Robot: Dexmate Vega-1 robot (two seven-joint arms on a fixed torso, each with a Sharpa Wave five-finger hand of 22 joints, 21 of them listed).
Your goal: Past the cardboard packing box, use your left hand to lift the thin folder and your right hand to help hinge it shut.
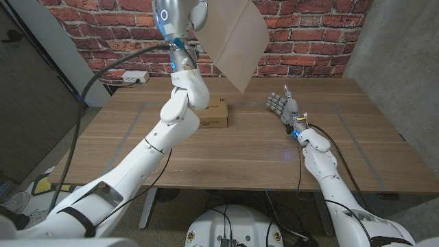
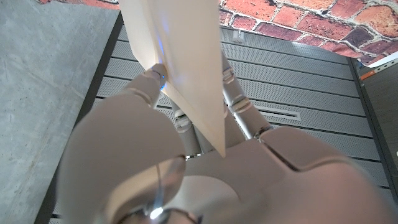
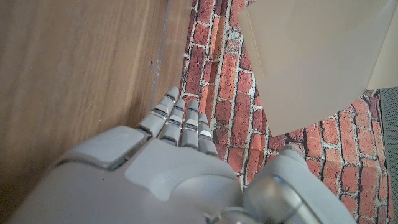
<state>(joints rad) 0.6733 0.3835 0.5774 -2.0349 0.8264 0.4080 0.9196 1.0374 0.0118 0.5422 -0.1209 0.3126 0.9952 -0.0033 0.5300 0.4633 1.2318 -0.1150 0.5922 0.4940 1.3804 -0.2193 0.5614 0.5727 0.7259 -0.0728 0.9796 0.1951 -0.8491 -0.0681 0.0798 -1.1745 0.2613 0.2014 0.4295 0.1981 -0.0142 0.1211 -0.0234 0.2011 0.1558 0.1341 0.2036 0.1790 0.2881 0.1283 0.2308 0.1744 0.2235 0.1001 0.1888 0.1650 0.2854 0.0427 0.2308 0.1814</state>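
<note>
- Lift step looks done to me: my left hand (image 1: 180, 29) has the folder (image 1: 236, 42) way up off the bench (image 1: 240, 151), hanging tilted in front of the brick wall (image 1: 309, 20), above and past the box (image 1: 211, 115).
- My left fingers (image 2: 235, 102) are pinching the folder's edge, one on each side of the sheet.
- My right hand (image 1: 280, 104) is low over the bench, well apart from the folder, fingers straight, close together, holding nothing.
- Next, I reckon, the right hand has to come up and across to the free side and push it over on the hinge. It's thin and floppy-looking, so I'd go gentle or it could twist out of the pinch.
- Head view gives the whole layout: both arms, the box, the gap between right hand and folder. Can't see the grip there, though.
- Left wrist view shows that grip close up.
- Right wrist view looks up at the folder's pale underside (image 3: 311, 62) against the bricks, past my own fingers (image 3: 180, 121). Can't tell from any view how far open it is.
</note>
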